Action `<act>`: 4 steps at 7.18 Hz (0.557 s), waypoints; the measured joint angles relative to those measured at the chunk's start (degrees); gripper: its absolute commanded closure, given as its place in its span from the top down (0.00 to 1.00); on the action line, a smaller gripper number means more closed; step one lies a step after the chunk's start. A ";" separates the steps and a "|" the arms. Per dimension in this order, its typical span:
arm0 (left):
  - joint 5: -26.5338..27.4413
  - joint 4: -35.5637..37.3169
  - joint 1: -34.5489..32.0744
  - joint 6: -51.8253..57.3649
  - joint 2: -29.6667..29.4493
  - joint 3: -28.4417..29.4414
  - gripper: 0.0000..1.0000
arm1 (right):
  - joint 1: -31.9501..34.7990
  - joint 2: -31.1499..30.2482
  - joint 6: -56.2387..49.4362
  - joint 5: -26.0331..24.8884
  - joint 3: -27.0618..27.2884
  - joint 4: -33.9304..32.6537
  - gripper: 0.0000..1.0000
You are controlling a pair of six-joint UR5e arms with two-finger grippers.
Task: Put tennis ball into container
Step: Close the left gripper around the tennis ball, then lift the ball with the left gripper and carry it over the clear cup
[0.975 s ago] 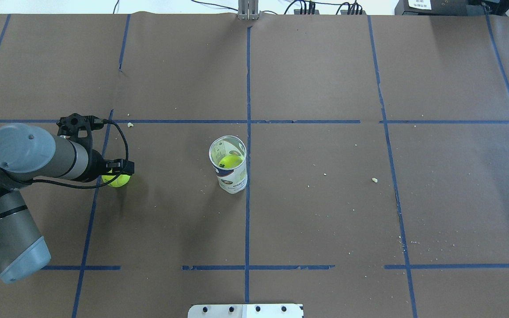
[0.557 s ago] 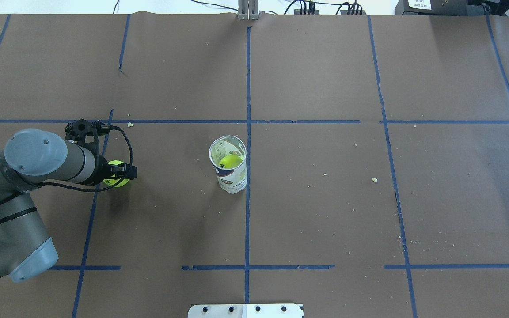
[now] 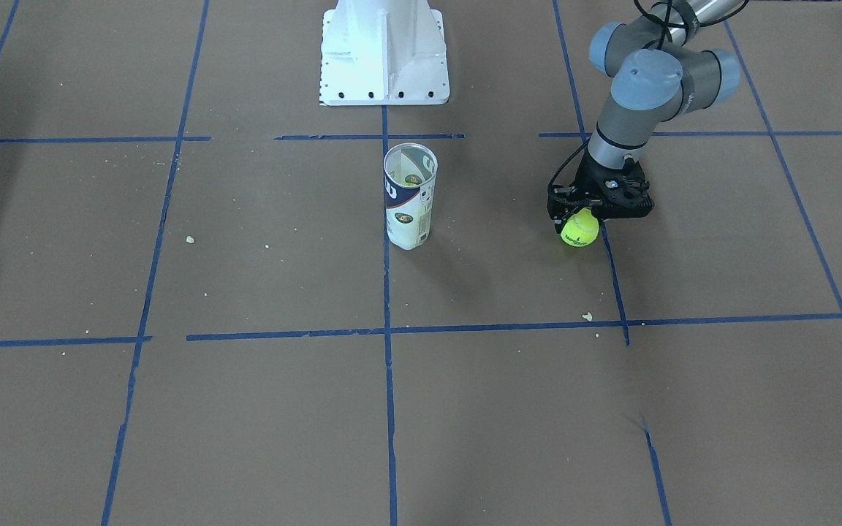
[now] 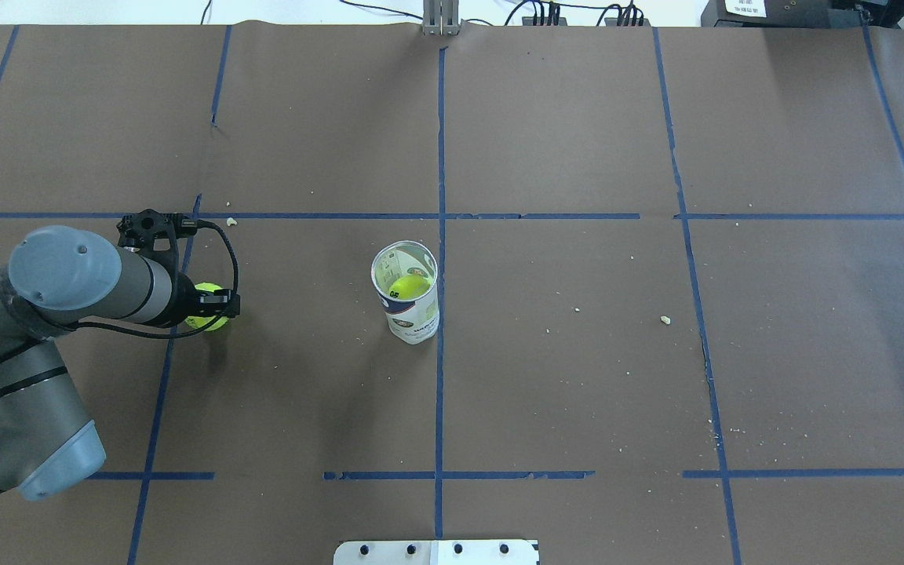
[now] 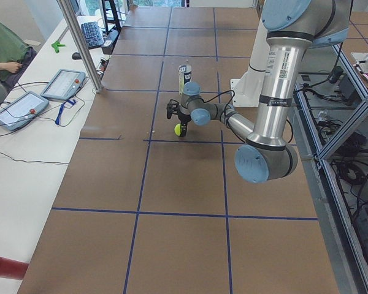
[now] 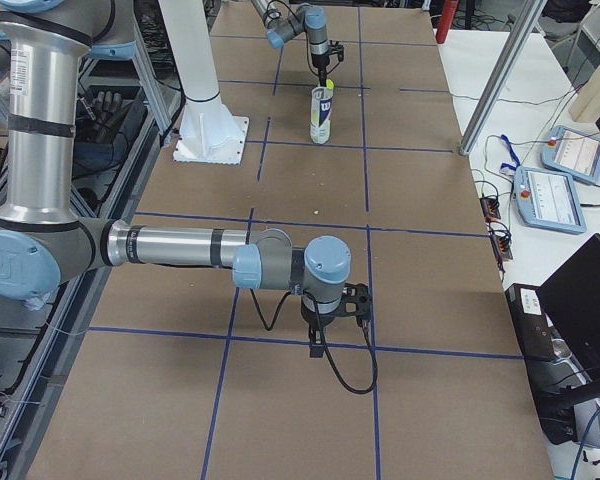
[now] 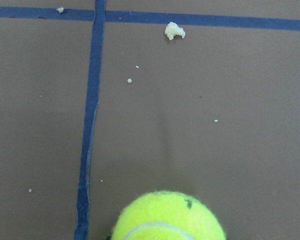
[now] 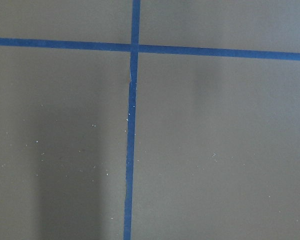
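As left jaws clasp ball (image 3: 579, 229), container (image 3: 409, 196) upright

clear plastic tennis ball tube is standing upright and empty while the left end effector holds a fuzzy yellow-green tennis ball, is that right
Not quite. The clear plastic tennis ball tube is not empty: the overhead exterior view shows another yellow-green ball already inside it. The rest holds: the tube stands upright, and the left end effector holds a fuzzy yellow-green tennis ball.
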 measured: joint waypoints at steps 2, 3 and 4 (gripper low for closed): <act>-0.30 4.40 -1.08 0.37 0.10 -6.14 0.00 | 0.00 0.00 0.00 0.00 0.00 0.00 1.00; -0.49 9.62 -2.59 0.53 -1.16 -9.76 0.00 | 0.00 0.01 0.00 0.00 0.00 0.00 1.00; -1.39 15.78 -4.80 0.66 -4.03 -12.61 0.00 | 0.00 0.03 0.00 0.00 0.00 0.00 1.00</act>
